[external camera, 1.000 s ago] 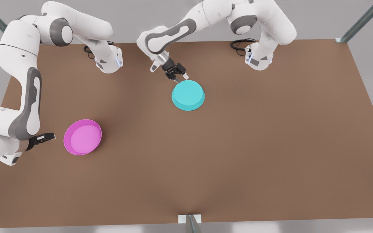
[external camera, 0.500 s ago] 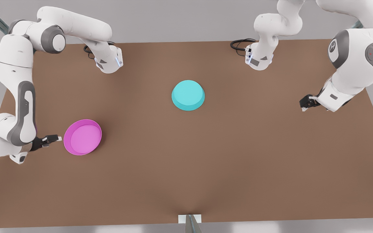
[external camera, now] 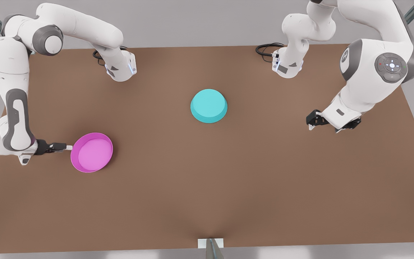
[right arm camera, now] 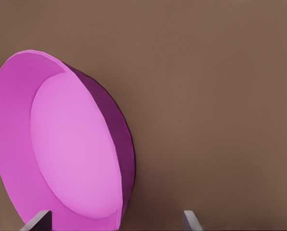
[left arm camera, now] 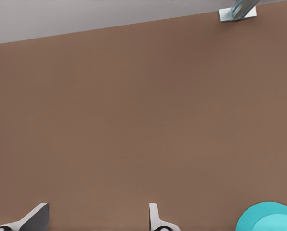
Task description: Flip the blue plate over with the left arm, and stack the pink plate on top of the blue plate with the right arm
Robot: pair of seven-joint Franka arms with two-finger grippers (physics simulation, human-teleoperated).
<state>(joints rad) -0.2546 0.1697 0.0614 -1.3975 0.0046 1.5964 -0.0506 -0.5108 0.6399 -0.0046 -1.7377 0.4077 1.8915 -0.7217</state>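
The blue plate (external camera: pixel 208 105) lies base up near the middle of the table, and a part of it (left arm camera: pixel 268 219) shows far off in the left wrist view. My left gripper (external camera: pixel 311 121) hangs open over bare table at the front view's right, well away from it, with nothing between its fingers (left arm camera: pixel 155 219). The pink plate (external camera: pixel 92 152) sits rim up at the front view's left. My right gripper (external camera: pixel 68 147) is at its left rim, open. In the right wrist view the pink plate (right arm camera: pixel 71 149) reaches between the spread fingers (right arm camera: pixel 190 220).
The brown table (external camera: pixel 207 194) has open room in front of and between the plates. Both arm bases (external camera: pixel 120 68) (external camera: pixel 288 64) stand at the back edge with cables. A metal bracket (external camera: pixel 210 243) sits at the front edge.
My left arm has drawn back from the blue plate, swung to the front view's right, then come a little inward. My right gripper has slid toward the pink plate and reached its rim.
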